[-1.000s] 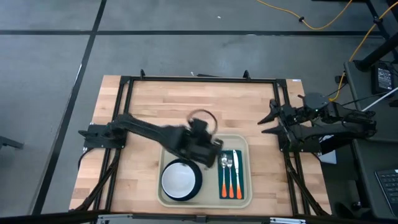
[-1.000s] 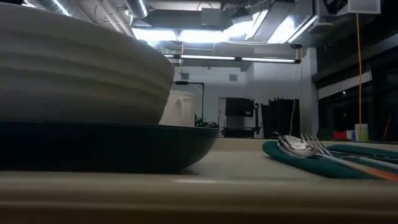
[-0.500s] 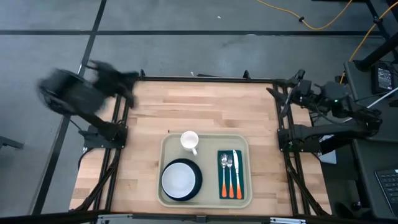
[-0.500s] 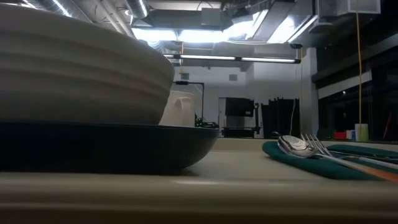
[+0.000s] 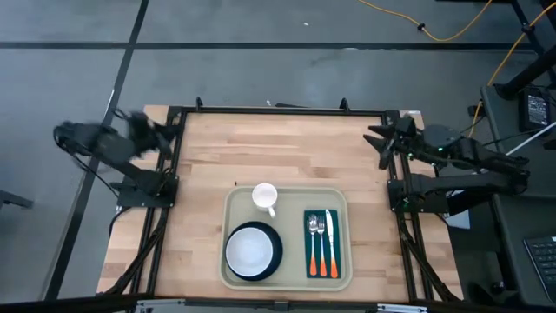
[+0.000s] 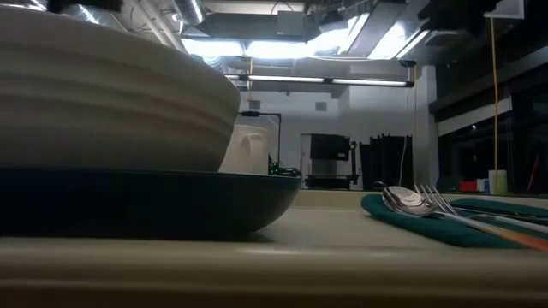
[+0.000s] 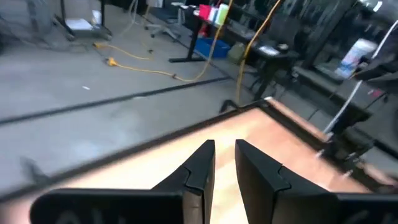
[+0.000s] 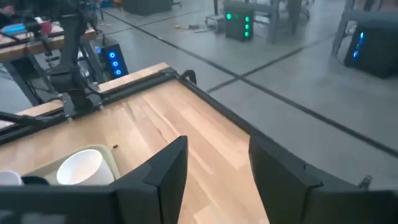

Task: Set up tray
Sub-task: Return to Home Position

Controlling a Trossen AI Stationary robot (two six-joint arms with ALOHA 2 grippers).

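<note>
The beige tray (image 5: pixel 287 198) lies on the wooden table near its near edge. On it stand a white cup (image 5: pixel 265 196), a dark plate (image 5: pixel 274 246) with a white bowl (image 5: pixel 250 251) on it, and a dark green napkin (image 5: pixel 321 244) carrying orange-handled cutlery (image 5: pixel 320 256). My left gripper (image 5: pixel 161 135) hovers off the table's far left corner, fingers a narrow gap apart (image 7: pixel 224 146). My right gripper (image 5: pixel 376 139) hangs open at the table's right edge, clear of the tray (image 8: pixel 217 143). The right wrist view shows the cup (image 8: pixel 81 168) at the lower left.
A black metal frame (image 5: pixel 278 110) runs around the tabletop, and both arm bases sit on its left and right sides. Bare wood (image 5: pixel 278 148) lies between the tray and the far edge. Cables run over the floor behind the table.
My left arm has left the cup on the tray and swung up and away to the table's far left corner. The cup stays upright on the tray. My right arm has swung toward the far edge and partly back.
</note>
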